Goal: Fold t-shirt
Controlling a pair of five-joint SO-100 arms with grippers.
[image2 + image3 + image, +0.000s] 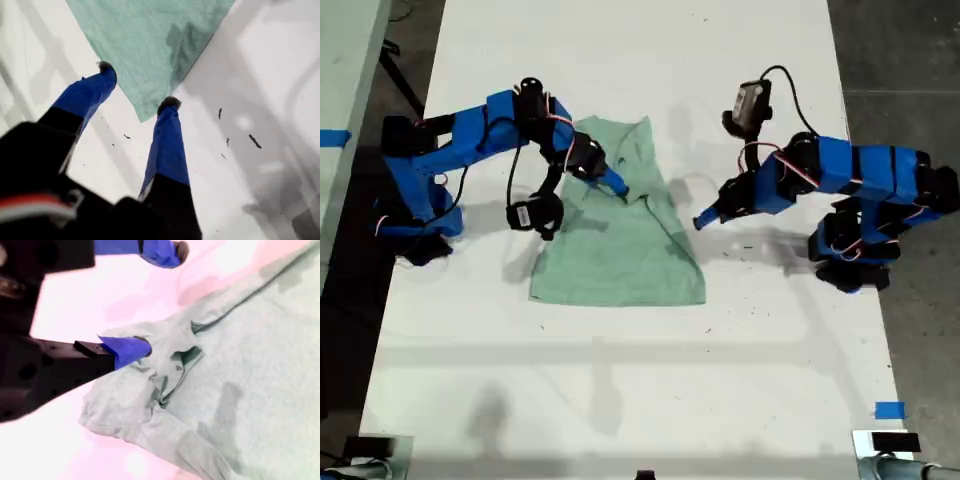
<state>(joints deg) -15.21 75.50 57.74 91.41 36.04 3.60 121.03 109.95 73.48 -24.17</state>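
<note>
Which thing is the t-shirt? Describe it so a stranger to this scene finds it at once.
Start from the long white table in the exterior view. Between the two blue arms lies the t-shirt, flat and rumpled near my second gripper. It is the only pale mint-green cloth there.

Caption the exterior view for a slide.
Two blue arms flank a partly folded mint t-shirt on a white table; one end effector hovers above the cloth.
</note>
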